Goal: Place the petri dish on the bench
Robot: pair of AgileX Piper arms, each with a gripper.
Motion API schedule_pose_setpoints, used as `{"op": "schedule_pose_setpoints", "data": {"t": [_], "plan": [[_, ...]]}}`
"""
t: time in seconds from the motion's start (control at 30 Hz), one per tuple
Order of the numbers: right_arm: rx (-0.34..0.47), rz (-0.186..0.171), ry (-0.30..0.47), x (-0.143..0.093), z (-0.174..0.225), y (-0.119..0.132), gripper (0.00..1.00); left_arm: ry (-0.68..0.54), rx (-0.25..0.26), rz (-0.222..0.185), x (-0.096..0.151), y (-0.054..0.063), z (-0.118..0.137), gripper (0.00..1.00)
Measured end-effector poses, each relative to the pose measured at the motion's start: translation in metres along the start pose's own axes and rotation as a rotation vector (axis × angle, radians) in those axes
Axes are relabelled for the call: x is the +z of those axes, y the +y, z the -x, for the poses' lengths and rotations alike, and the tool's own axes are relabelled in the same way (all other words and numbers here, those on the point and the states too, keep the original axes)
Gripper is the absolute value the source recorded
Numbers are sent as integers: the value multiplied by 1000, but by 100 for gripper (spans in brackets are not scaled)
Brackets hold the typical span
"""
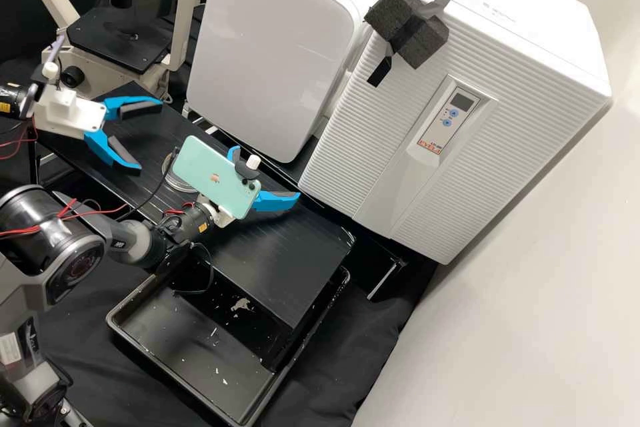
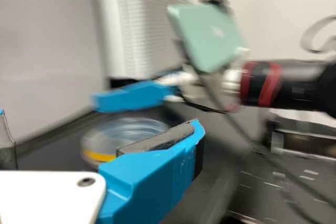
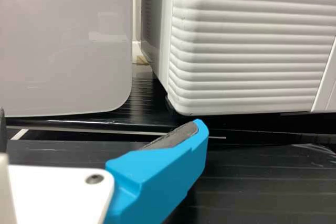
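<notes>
Two white cabinets stand on the far side: one ribbed [image 1: 383,130], to the right, and one smooth-fronted [image 1: 273,47], to its left. Before them runs one black tabletop [image 1: 293,260], with one black tray [image 1: 173,327] at its near side, reaching partly under it, and one pale microscope [image 1: 187,13] at the far left. Of the two grippers, the left gripper [image 1: 151,134] is above the left part of the tabletop, released, its two blue fingers spread wide; the right gripper [image 1: 267,172], farther right, is also released, two fingers apart, nothing between them. One pale green phone [image 1: 213,177] is mounted on the right arm. One bundle of dark foam [image 1: 417,27] is taped to the ribbed cabinet. One clear petri dish [image 2: 118,132] with a yellow band rests on the tabletop between the two grippers, partly hidden.
</notes>
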Motion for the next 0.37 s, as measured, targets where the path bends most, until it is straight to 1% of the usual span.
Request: {"op": "schedule_pose_setpoints", "data": {"t": [0.17, 0.23, 0.27, 0.37], "plan": [[0, 0, 0, 0, 0, 0, 100, 175, 95, -65, -15, 4, 27, 100], [0, 0, 0, 0, 0, 0, 100, 234, 143, -74, -19, 8, 35, 100], [0, 0, 0, 0, 0, 0, 100, 250, 157, -80, -19, 9, 37, 100], [0, 0, 0, 0, 0, 0, 100, 270, 169, -83, -21, 10, 39, 100]]}}
